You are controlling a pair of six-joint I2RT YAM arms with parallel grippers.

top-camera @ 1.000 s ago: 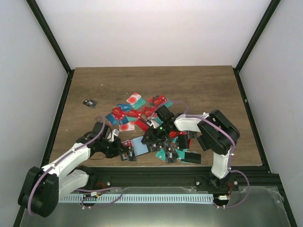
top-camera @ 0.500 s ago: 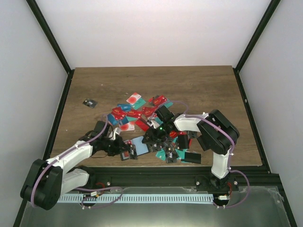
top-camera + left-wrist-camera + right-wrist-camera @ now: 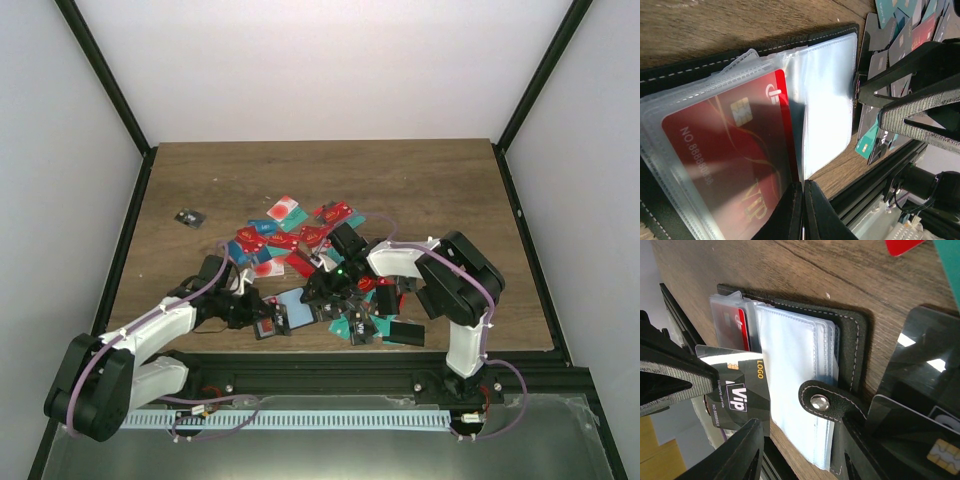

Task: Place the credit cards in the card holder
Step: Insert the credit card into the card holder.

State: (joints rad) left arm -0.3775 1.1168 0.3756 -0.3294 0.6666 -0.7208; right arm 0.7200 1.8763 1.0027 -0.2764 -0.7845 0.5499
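The card holder (image 3: 272, 325) lies open near the table's front edge, its black cover (image 3: 700, 65) under clear sleeves (image 3: 825, 100). A red card (image 3: 725, 150) sits in one sleeve. My left gripper (image 3: 803, 200) is shut on a black VIP card. My right gripper (image 3: 800, 426) hovers over the holder (image 3: 850, 340), jaws apart, with the clasp tab (image 3: 825, 402) between them. The black VIP card (image 3: 740, 392) stands tilted by its left finger, over the sleeves; whether it touches the finger is unclear. More credit cards (image 3: 300, 240) lie heaped behind.
A flat black case (image 3: 405, 332) and teal and black cards (image 3: 871, 142) lie near the front edge, right of the holder. A small dark item (image 3: 187, 218) lies alone at the far left. The table's black front rail (image 3: 330, 360) runs just below the holder.
My left arm has shifted a little, still gripping the VIP card. The right gripper has stayed over the holder, its jaws narrowing slightly.
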